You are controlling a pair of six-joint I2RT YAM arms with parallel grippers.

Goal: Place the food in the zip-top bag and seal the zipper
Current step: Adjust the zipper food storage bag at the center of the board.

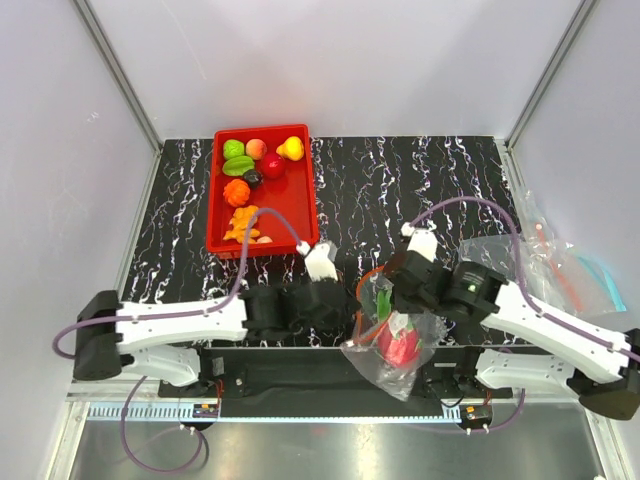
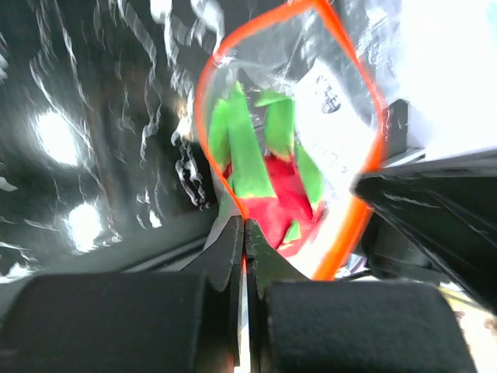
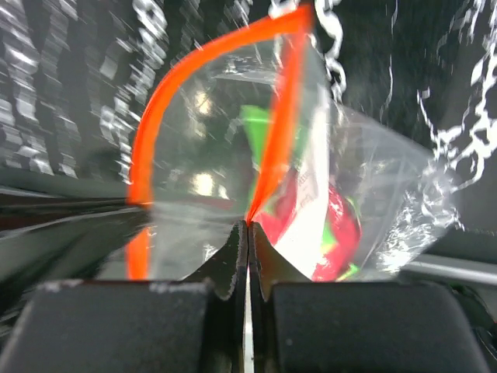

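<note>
Both claws hold the bag's mouth at the near tabletop (image 1: 400,190) edge.
The left arm lies low, reaching right, and the right arm folds inward. The left claw (image 2: 245,225) and right claw (image 3: 248,227) are each clamped on the zipper (image 3: 142,155). The zip-top bag (image 1: 375,360) holds a magenta piece (image 2: 287,194) (green-leafed). Bare tabletop lies behind, and the red tray (image 1: 290,200) is far-left.

In top cam, zipper (image 2: 200,101) mostly hidden by wrists; bagged food (image 2: 283,198) blurry in wrist cams.

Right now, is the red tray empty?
No, several toy fruits lie in the red tray.
</note>
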